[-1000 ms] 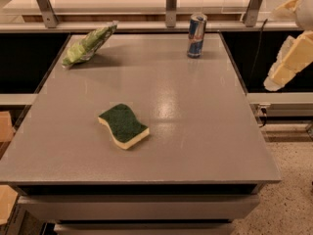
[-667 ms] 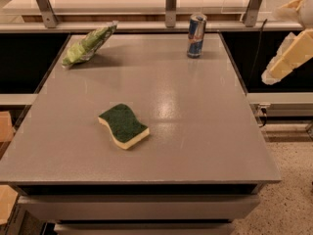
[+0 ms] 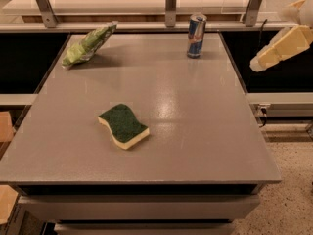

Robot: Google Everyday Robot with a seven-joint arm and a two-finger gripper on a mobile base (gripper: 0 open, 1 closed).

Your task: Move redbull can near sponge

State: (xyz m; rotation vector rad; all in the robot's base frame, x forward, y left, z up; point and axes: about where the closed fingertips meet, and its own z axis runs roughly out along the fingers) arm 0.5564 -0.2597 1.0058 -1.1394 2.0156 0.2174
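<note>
The redbull can point(image 3: 196, 35) stands upright near the far right edge of the grey table point(image 3: 195, 131). It is blue and silver with a silver top. The sponge point(image 3: 123, 125) lies flat near the table's middle left, green scouring side up over pale yellow foam. My gripper point(image 3: 261, 61) is cream-coloured and hangs in the air off the table's right side, to the right of the can and well apart from it. It holds nothing.
A light green snack bag point(image 3: 88, 45) lies at the far left corner. Metal posts point(image 3: 170, 5) and a rail run along the table's back edge. Speckled floor point(image 3: 288, 180) lies to the right of the table.
My gripper has swung a little to the left, toward the table's far right edge. The can, sponge and bag have not moved.
</note>
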